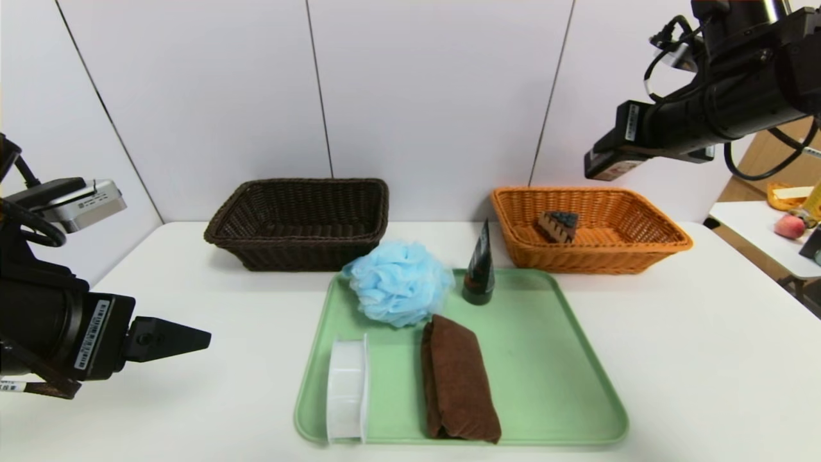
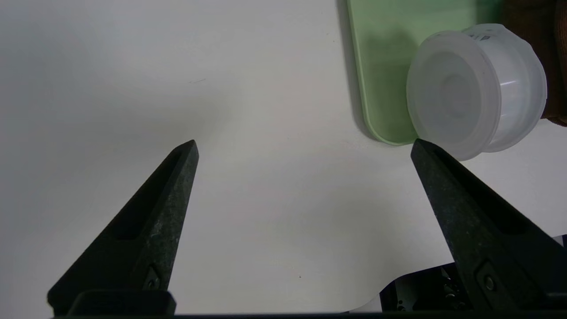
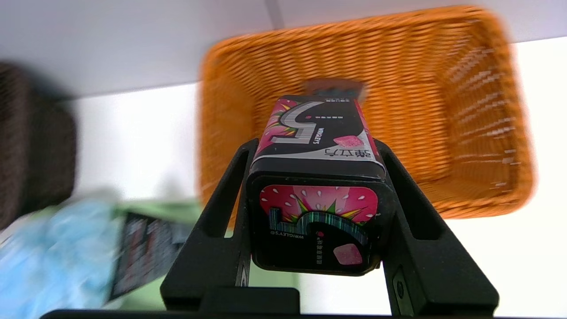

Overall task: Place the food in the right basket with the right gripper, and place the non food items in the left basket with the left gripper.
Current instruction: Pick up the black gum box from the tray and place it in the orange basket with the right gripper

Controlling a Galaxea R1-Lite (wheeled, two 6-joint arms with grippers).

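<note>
The right gripper [image 3: 316, 146] is up high over the orange basket [image 1: 667, 247], and its two fingers squeeze a small black carton [image 3: 316, 186] with pink and red pictures on it. The cake wedge [image 1: 558, 226] lies inside that basket. The left gripper [image 2: 305, 148] hangs well above the white table [image 1: 705, 359], just beside the green tray [image 1: 551, 385] — its fingers are spread wide with nothing between them. On the tray sit the white tub [image 1: 347, 389] on its side, the brown towel [image 1: 457, 380], the blue puff [image 1: 399, 282] and the black tube [image 1: 480, 266] standing up. The dark brown basket [image 1: 256, 247] waits behind the tray.
</note>
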